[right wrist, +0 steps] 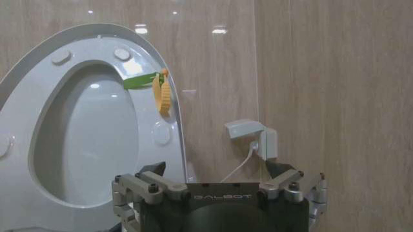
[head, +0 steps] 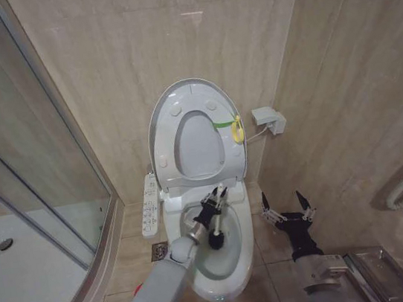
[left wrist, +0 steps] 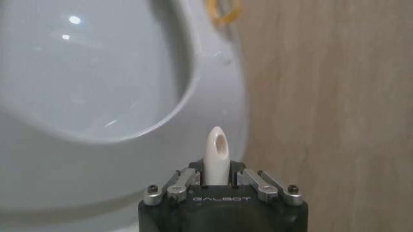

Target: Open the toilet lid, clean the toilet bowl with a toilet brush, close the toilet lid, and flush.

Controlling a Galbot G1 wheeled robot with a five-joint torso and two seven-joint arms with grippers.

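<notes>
Head view: left gripper [head: 216, 201] clamped on toilet brush [head: 217, 231] in toilet bowl [head: 233, 267]; right gripper [head: 287, 206] fingers apart beside it.

One toilet bowl [head: 220, 272] is seen, with one toilet lid [head: 159, 127] and one seat ring [head: 194, 111] raised against the wall. Two round bumpers [head: 176, 111] are counted on the ring near its top. One toilet brush [head: 218, 237] is found in the bowl. Two hands are counted: the left hand [head: 217, 197] and the right hand [head: 287, 207]. One yellow-green tag [head: 233, 127], one side control panel [head: 150, 205], one wall socket [head: 268, 120] and one floor drain [head: 159, 251] are seen.
</notes>
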